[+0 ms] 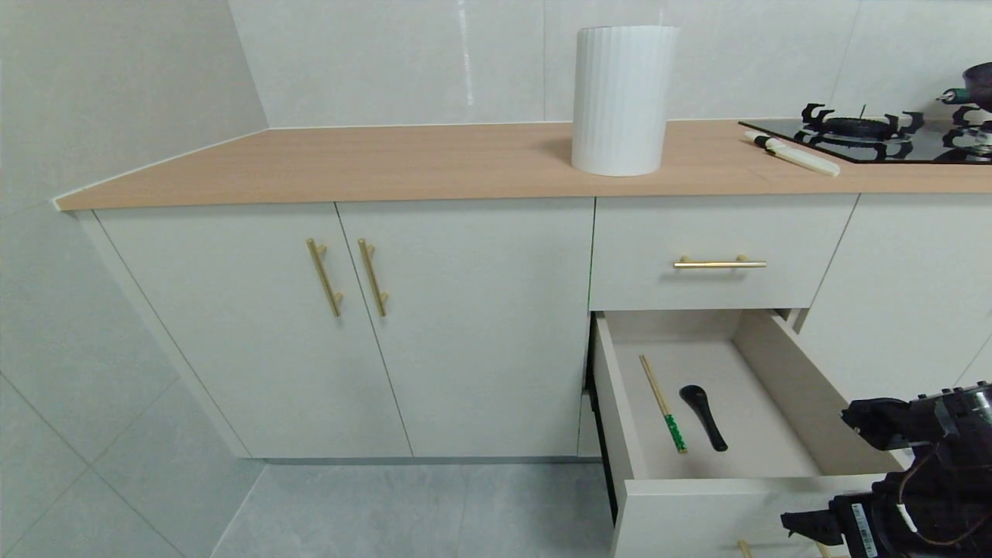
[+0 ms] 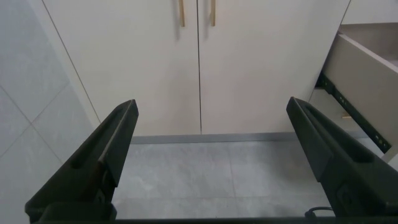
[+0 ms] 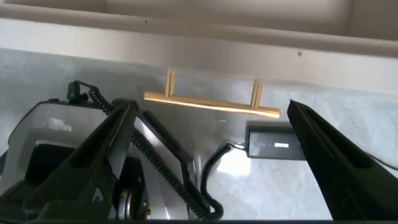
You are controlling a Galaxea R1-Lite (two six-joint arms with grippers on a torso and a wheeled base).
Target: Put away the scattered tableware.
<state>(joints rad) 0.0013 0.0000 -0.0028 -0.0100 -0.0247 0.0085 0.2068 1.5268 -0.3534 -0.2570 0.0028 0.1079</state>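
Closest to the robot, the right gripper [image 3: 211, 115] is hanging in front of the open drawer [image 1: 620, 403]. Its fingers are standing wide apart and are holding nothing. The drawer's gold handle [image 3: 186, 99] is showing between them, a little beyond the tips, and I cannot tell if they are touching it. The left gripper [image 2: 211, 104] is also spread and empty, and it is facing the lower part of the closed cabinet doors [image 2: 199, 62].

Inside the drawer, a pair of chopsticks [image 1: 663, 403] is lying along the left wall. A black spoon [image 1: 704, 417] is lying just beside it, near the middle of the bottom.

Farther back, a pale knife [image 1: 792, 153] is resting on the worktop [image 1: 387, 163], near the right end and touching the front left corner of the stove [image 1: 868, 136]. It is probably the piece not yet put away. I am judging it to be light, stiff and smooth, so it could slip or turn between the fingers. Holding it across the middle of its length seems safest.

A tall white ribbed container [image 1: 620, 101] is standing near the front edge.
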